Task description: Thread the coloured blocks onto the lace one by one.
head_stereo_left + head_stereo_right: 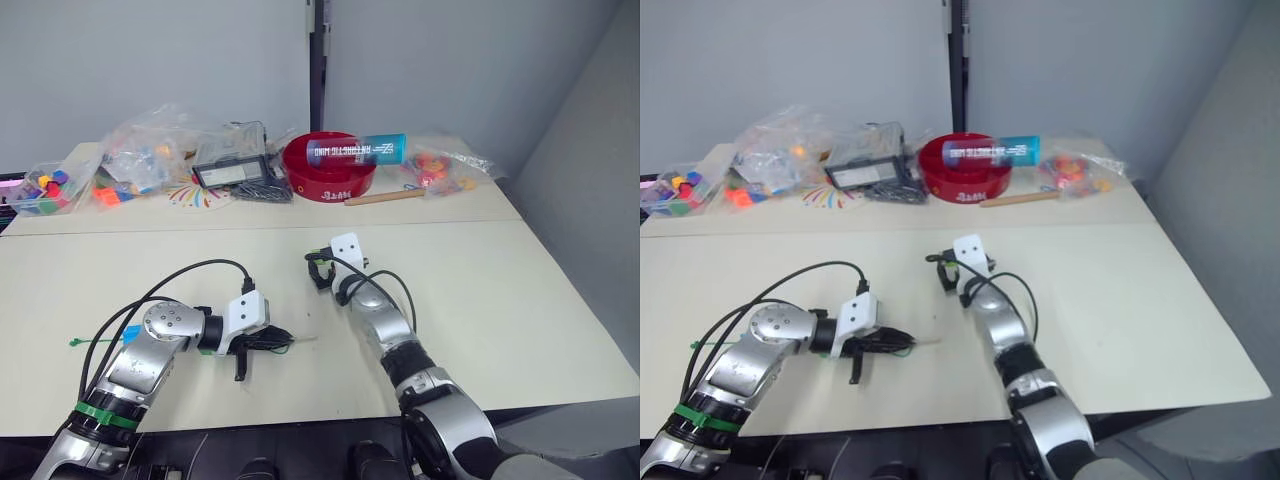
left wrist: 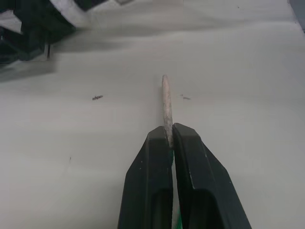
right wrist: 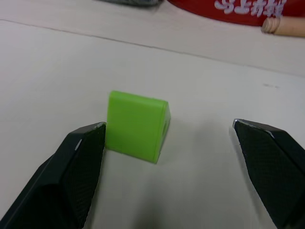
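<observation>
My right claw (image 3: 167, 143) was wide open, low over the middle of the surface (image 1: 520, 300). The light green block (image 3: 137, 125) sat on the surface between the fingers, touching or nearly touching one and well clear of the other. Its hole faced sideways toward that far finger. My left claw (image 2: 170, 138) was pinched on the lace (image 2: 166, 102), pale tip poking forward, near the front edge.

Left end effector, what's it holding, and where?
The left end effector pinches the lace by its pale stiff tip, which pokes out beyond the fingers.
</observation>
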Available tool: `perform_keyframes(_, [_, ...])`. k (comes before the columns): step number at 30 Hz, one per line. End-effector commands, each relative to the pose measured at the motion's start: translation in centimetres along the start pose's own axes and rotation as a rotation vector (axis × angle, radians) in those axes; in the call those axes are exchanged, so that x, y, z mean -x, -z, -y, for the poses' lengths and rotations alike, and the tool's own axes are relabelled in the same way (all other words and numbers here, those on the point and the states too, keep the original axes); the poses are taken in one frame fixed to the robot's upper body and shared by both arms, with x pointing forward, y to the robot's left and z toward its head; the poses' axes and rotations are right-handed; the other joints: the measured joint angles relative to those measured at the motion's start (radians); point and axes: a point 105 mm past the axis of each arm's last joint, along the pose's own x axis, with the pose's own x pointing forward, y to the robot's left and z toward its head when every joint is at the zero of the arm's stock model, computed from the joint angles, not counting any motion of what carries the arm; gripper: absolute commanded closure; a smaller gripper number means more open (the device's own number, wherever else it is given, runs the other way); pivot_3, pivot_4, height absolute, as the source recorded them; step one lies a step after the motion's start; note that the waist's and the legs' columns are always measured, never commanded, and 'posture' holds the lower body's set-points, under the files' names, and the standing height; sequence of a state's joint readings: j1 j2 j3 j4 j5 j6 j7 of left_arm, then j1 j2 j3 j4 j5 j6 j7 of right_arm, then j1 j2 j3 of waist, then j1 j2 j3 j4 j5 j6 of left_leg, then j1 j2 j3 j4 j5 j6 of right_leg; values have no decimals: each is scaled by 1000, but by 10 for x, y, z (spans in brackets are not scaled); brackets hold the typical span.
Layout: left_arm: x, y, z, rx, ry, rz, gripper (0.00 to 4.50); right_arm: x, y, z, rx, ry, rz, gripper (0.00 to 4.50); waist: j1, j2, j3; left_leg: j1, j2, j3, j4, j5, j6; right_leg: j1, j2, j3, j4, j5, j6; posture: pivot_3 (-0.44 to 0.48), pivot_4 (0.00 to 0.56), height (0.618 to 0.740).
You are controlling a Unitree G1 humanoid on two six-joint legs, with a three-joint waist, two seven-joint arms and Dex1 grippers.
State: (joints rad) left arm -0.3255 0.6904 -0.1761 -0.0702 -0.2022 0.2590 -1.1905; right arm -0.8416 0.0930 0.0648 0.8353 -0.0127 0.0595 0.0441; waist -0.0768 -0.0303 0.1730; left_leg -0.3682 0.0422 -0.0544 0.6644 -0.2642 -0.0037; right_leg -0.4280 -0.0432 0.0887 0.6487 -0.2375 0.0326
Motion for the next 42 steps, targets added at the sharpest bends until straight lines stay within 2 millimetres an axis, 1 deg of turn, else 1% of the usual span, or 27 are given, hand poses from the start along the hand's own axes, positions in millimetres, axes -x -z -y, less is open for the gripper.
perform_keyframes(1, [6, -8, 0, -23, -12, 18, 4500, -7, -3, -7, -39, 6, -1, 37, -4, 0, 0, 0, 0, 0, 0, 0, 0, 0, 0, 0, 0, 0, 0, 0, 150, 731])
perform_keyframes(4, [7, -7, 1, -22, -14, 12, 4500, -9, -3, -10, -57, -4, 1, 37, -10, 0, 0, 0, 0, -1, -1, 0, 0, 0, 0, 0, 0, 0, 0, 0, 150, 731])
perform_keyframes(5, [7, -7, 1, -22, -15, 12, 4500, -10, -4, -11, -56, -10, 7, 274, -10, 0, 0, 0, 0, -1, -1, 0, 0, 0, 0, 0, 0, 0, 0, 0, 150, 731])
perform_keyframes(7, [8, -7, 1, -21, -16, 11, 4500, -10, -6, -14, -57, -26, 17, 816, -12, 0, 0, 0, 0, -1, -1, 0, 0, 0, 0, 0, 0, 0, 0, 0, 150, 731])
perform_keyframes(14, [9, -5, 2, -20, -17, 10, 4500, -10, -11, -23, -45, -81, 51, 3294, -21, 0, 0, 0, 0, -1, -1, 0, 0, 0, 0, 0, 1, 0, 0, 0, 150, 731])
perform_keyframes(15, [9, -5, 2, -20, -16, 9, 4500, -10, -11, -22, -44, -84, 54, 3374, -21, 0, 0, 0, 0, -1, -1, 0, 0, 0, 0, 0, 1, 0, 0, 0, 150, 731])
perform_keyframes(23, [10, -2, 3, -17, -11, 9, 4500, -4, -20, -11, -22, -110, 113, 3374, -22, 1, 0, 0, 0, -1, -3, 0, 0, 0, 0, 0, 0, 0, 0, 0, 150, 731])
perform_keyframes(27, [10, -1, 4, -16, -9, 9, 4500, 12, -21, -9, -15, -141, 152, 3374, -21, 1, 0, 0, 0, -2, -3, 0, 0, -1, 0, -1, 0, 0, 0, 0, 150, 731])
perform_keyframes(28, [11, -1, 4, -17, -9, 8, 4500, 19, -21, -8, -8, -150, 161, 3374, -19, 1, 0, 0, 0, -2, -3, 0, 0, -1, 0, -1, 1, 0, 0, 0, 150, 731])
perform_keyframes(29, [11, -1, 4, -17, -10, 7, 4500, 31, -18, -6, -2, -153, 168, 3374, -18, 1, 0, -1, 0, -2, -4, 0, 0, -2, 0, -1, 0, 0, 0, 0, 150, 731])
perform_keyframes(30, [12, -1, 3, -18, -12, 7, 4500, 47, -13, -3, 6, -154, 168, 3374, -13, 1, 0, -2, 0, -2, -4, 0, 0, -2, -1, -1, 1, 0, 0, 0, 150, 731])
perform_keyframes(31, [12, -1, 2, -19, -15, 8, 4500, 68, -7, -1, 9, -153, 164, 3374, -6, 1, 0, -2, 0, -3, -4, 0, 0, -2, -1, -1, 1, 0, 0, 0, 150, 731])
perform_keyframes(32, [12, -1, 1, -19, -18, 9, 4500, 83, -4, 0, 10, -154, 155, 3374, 2, 1, 0, -4, 0, -3, -4, 0, 0, -3, -1, -2, 0, 0, 0, 0, 150, 731])
perform_keyframes(35, [12, -1, 0, -19, -21, 13, 4500, 112, 1, -3, 9, -163, 125, 3374, 10, 1, 0, -6, -1, -2, -4, 0, 0, -6, -2, -1, -1, 0, 0, 0, 150, 731])
perform_keyframes(37, [11, -2, -1, -22, -21, 18, 4500, 139, 8, -9, 21, -197, 103, 3374, 10, 1, 0, -6, -1, -1, -4, 0, 0, -6, -2, -1, -1, 0, 0, 0, 150, 731])
perform_keyframes(39, [10, -3, -2, -23, -21, 22, 4500, 157, 16, -11, 12, -213, 69, 3374, 10, 1, 0, -5, 0, -1, -4, 0, 0, -6, 0, -1, -1, -1, 0, 0, 150, 731])
perform_keyframes(42, [9, -4, -3, -24, -16, 24, 4500, 170, 32, -13, 18, -223, -17, 3374, 6, 1, 0, -4, 0, 1, -4, 1, -1, -5, 1, 0, -1, -1, 0, 0, 150, 731])
